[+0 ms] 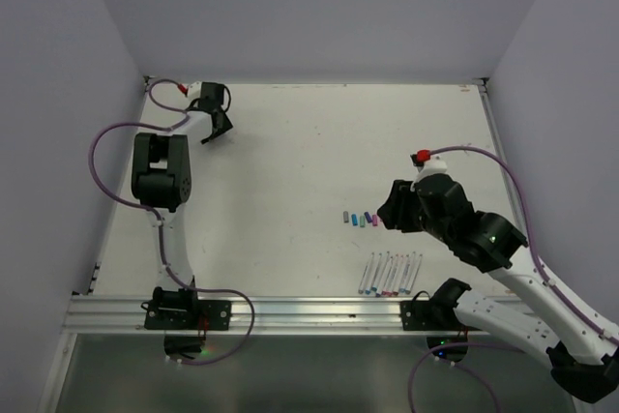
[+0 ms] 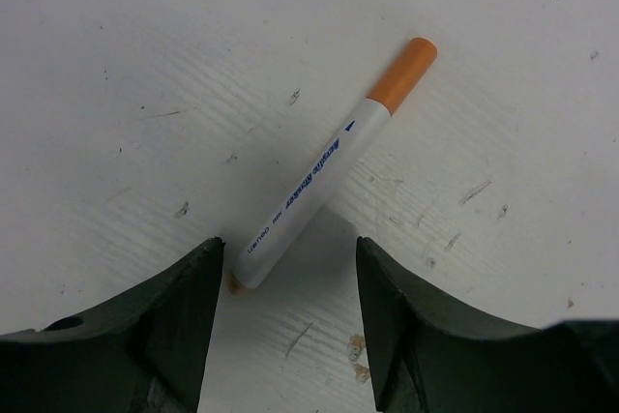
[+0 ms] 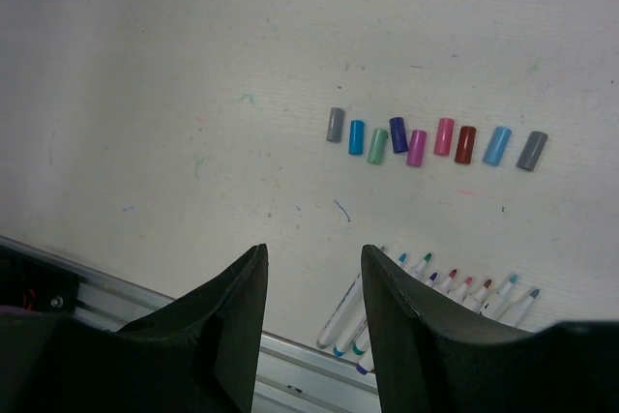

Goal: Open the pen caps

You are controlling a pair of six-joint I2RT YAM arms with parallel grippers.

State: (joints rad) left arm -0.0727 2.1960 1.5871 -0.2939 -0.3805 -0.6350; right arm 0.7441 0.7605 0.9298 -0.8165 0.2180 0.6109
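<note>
Nine loose pen caps (image 3: 417,147) in a row — uncapped pens (image 3: 435,285) below.

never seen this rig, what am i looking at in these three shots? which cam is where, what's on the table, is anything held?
Two robot arms are bolted at the near edge of a white table. The wide picture comes from a fixed camera above and behind them. The other two come from cameras on each wrist, looking out between that arm's own two jaws.

The left gripper is at the far left corner. Its camera shows one orange-capped pen, cap on, lying flat on the table between open jaws, not gripped.

The right gripper hangs beside a row of loose caps in grey, blue, green, purple, pink and red. Nearer the arm bases lies a row of uncapped pens, tips bare. Its jaws are open and hold nothing.
</note>
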